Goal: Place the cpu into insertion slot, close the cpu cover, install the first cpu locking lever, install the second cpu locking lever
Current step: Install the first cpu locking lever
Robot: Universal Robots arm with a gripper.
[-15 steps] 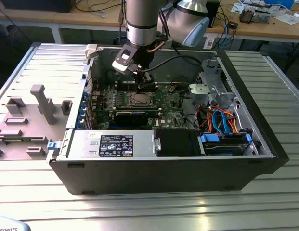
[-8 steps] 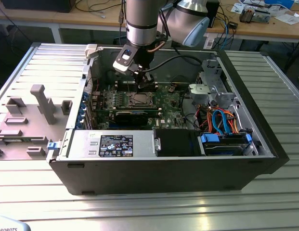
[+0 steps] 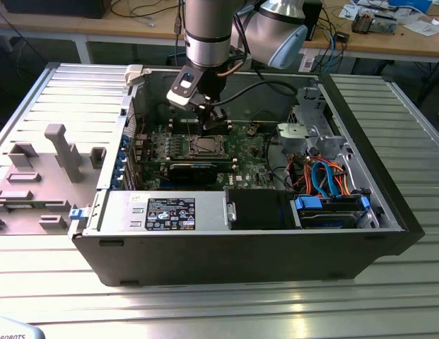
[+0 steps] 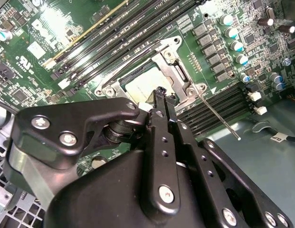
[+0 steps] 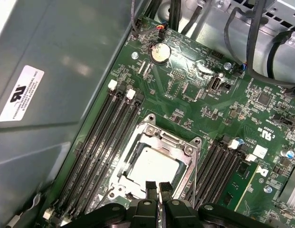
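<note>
The gripper (image 5: 158,187) has its fingers drawn nearly together with nothing visible between them, poised just above the near edge of the cpu (image 5: 152,166); in the second wrist view its own black body hides that edge. The cpu lies flat in the insertion slot, covering the contact field, with the cpu cover (image 5: 159,135) framing it. Whether the thin lever rod (image 4: 216,116), slanting away from the socket, is latched cannot be made out.

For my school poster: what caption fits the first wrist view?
Gripper poised near the silver chip, framed by its metal cover, on a green circuit board.
</note>
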